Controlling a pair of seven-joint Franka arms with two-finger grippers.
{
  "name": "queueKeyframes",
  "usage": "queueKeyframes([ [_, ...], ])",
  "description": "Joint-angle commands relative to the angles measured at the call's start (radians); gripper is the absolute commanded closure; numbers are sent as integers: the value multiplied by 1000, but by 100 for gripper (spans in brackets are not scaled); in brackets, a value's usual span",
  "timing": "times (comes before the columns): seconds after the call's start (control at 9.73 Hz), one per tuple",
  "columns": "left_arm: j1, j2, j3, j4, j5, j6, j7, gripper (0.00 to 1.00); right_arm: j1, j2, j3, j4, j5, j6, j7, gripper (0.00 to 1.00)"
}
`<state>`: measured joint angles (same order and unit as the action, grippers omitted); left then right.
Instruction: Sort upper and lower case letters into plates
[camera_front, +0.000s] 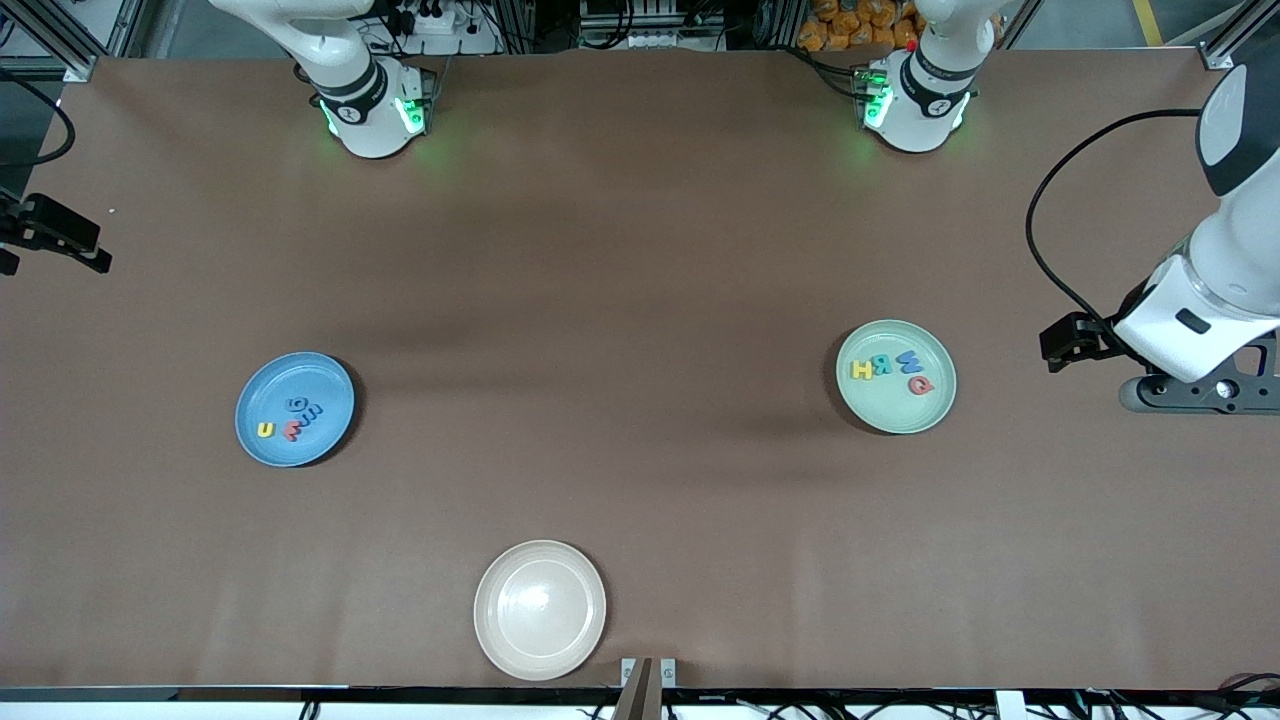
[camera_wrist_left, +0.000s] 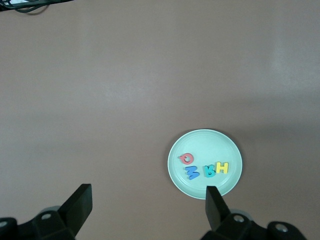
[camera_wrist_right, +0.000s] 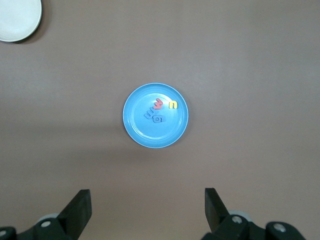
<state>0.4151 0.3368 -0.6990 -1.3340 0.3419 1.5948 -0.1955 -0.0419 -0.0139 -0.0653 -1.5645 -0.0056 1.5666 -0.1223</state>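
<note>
Two plates hold the foam letters: mint green plate (camera_front: 895, 340) reads H, R, W, Q; blue plate (camera_front: 270, 385) u, m, g, one unclear.
Left gripper (camera_wrist_left: 147, 207) and right gripper (camera_wrist_right: 147, 210) hang high, fingers apart; cream-white plate (camera_front: 540, 640) bare.

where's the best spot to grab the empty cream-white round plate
Probably its raised rim: the cream-white round plate lies flat and shallow, too wide to span. Come from above with one finger inside the rim, one outside, perhaps at the edge facing the arms.

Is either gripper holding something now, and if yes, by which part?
Nothing is held. The left gripper and the right gripper are both open and empty, high over the table; the letters lie in the plates.
</note>
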Motion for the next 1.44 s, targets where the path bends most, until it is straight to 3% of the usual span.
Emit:
queueKeyframes([
  [0.0,-21,-25,35,-1,-35,-10,-13,0,-13,-9,10,0,-4,0,6,0],
  [0.1,-95,-50,126,-2,-65,-10,-12,0,-12,-9,10,0,-4,0,6,0],
  [0.31,-366,-79,508,-4,-244,-10,-10,0,-12,-9,10,0,-4,0,6,0],
  [0.41,-462,-88,641,-4,-297,-12,-4,0,-10,-9,10,0,-4,0,7,0],
  [0.51,-507,-91,695,-5,-307,-12,2,0,-10,-9,10,0,-4,0,6,0],
  [1.34,-518,-94,691,-4,-304,-12,1,0,-10,-9,10,-2,-4,-5,6,0],
])
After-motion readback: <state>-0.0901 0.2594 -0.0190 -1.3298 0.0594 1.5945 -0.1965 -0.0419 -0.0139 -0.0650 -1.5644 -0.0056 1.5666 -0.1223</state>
